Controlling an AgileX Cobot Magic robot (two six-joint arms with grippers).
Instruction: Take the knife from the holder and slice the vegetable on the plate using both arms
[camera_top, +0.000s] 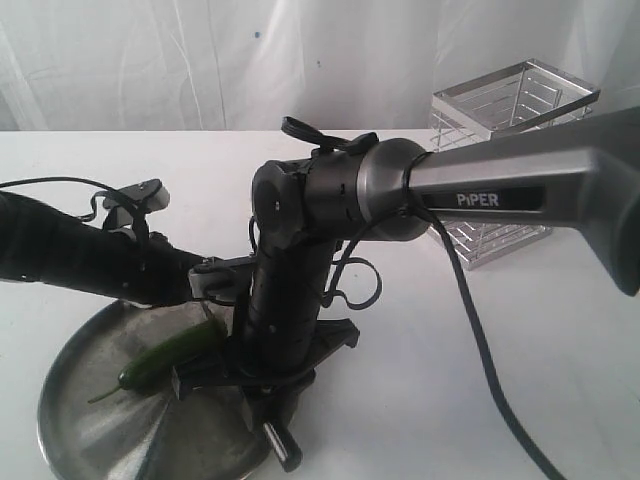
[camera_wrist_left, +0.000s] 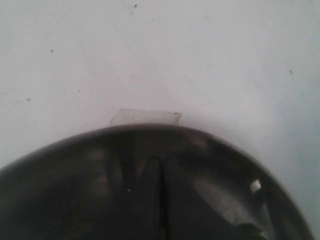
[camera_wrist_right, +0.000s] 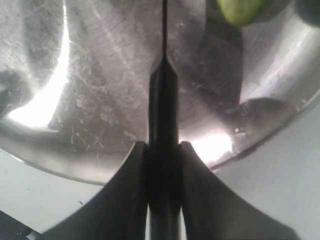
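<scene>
The right end effector (camera_wrist_right: 162, 146) is clamped on the knife (camera_wrist_right: 163, 105) by its handle, with the blade reaching low over the plate (camera_top: 60, 400). The vegetable (camera_top: 165, 360) lies just left of it, its long axis running from the near-left stem to the far-right end. The left end effector (camera_wrist_left: 161, 167), fully closed with nothing visible between its fingers, sits by that far-right end. The holder (camera_top: 510, 110) stands well apart at far right, with bare bench (camera_top: 560, 330) between.
</scene>
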